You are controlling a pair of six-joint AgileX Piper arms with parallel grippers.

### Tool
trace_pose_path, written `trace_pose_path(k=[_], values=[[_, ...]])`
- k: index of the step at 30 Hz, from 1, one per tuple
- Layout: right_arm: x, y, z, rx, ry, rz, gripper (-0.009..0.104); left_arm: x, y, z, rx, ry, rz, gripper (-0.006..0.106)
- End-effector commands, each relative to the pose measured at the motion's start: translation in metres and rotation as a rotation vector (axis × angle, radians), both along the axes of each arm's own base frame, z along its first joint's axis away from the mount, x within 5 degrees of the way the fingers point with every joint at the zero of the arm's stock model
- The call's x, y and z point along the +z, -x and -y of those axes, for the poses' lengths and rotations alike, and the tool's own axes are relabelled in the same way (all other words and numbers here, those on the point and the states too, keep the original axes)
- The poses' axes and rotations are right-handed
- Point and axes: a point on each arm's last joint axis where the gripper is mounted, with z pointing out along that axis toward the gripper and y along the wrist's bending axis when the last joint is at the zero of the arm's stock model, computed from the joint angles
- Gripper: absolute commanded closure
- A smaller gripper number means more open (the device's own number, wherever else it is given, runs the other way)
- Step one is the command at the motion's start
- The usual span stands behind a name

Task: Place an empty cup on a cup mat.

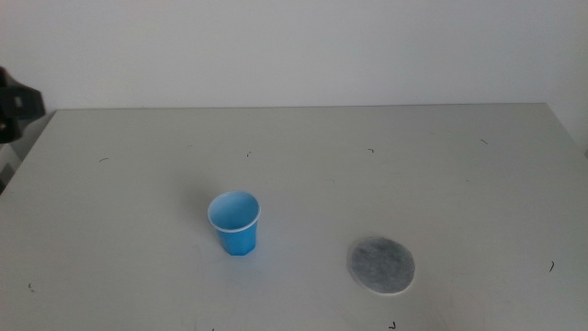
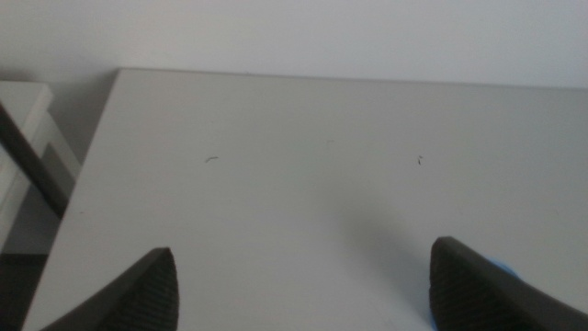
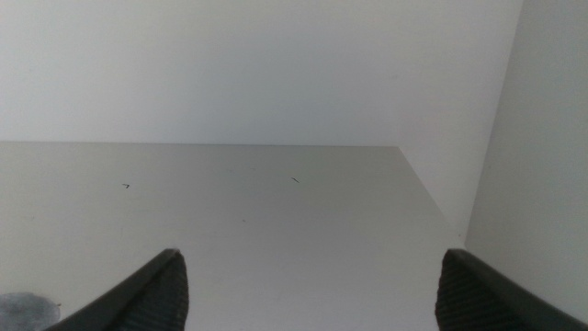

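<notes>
The bright blue cup stands upright on the table, left of centre and toward the front. The grey cup mat lies flat to its right, nearer the front edge, apart from the cup. The tip of my left gripper shows at the left edge of the middle view. My left gripper is open and empty over the table; a sliver of the blue cup peeks out behind one jaw. My right gripper is open and empty, with an edge of the mat in a corner of its view.
The pale grey table carries a few small dark specks. A white wall runs behind the table.
</notes>
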Motion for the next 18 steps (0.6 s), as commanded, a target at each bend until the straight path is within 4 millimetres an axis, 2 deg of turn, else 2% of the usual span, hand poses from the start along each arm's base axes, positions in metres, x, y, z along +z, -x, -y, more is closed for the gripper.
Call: trace_pose_path(k=[1,4,10,15,18], values=[[0.012,0.002,0.0,0.004,0.023,0.107,0.001,0.015,-0.016,0.011,-0.061,0.016,0.031,-0.005],[0.012,0.002,0.0,0.004,0.023,0.107,0.001,0.009,-0.038,0.028,-0.133,0.01,-0.025,-0.005],[0.012,0.002,0.0,0.004,0.023,0.107,0.001,-0.02,-0.081,0.063,-0.233,0.025,-0.163,-0.005],[0.012,0.002,0.0,0.004,0.023,0.107,0.001,-0.05,-0.105,0.087,-0.278,0.05,-0.275,-0.005],[0.012,0.002,0.0,0.004,0.023,0.107,0.001,-0.069,-0.116,0.093,-0.281,0.061,-0.34,-0.005]])
